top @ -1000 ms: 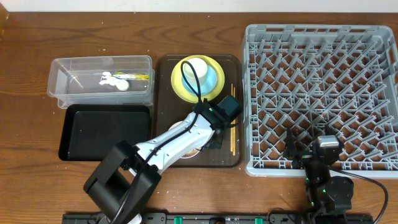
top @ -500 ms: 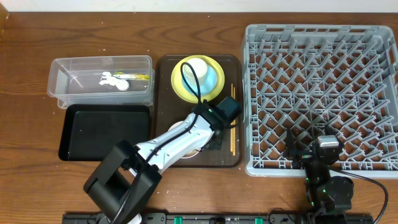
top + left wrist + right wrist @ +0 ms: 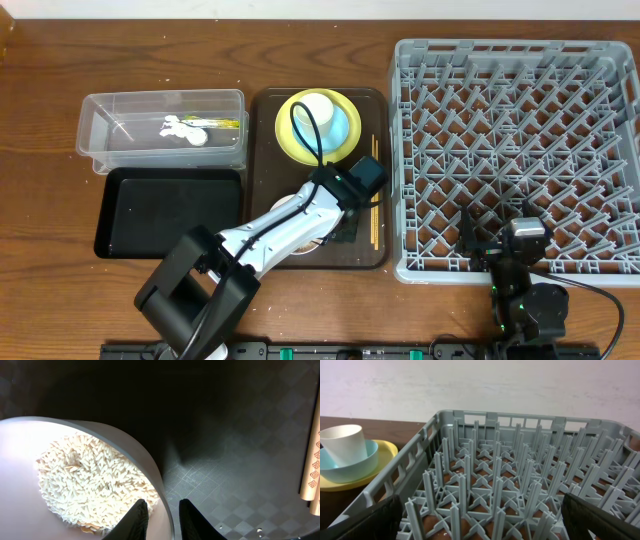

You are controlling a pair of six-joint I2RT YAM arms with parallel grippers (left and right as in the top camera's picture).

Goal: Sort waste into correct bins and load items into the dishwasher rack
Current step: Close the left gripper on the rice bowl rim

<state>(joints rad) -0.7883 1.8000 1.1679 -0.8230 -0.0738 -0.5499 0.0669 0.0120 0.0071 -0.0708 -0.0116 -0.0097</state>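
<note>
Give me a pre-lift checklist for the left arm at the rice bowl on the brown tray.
1. Left gripper straddles the white bowl rim, one finger inside and one outside: ok.
2. Jaws closed on the rim: not ok, small gaps show on both sides.
3. Rice sits below the rim: ok.
4. Chopsticks lie apart from the fingers: ok.
5. Black tray has room, nothing visible in it: ok.
6. Right gripper is open at the rack near edge, away from the bowl: ok.
</note>
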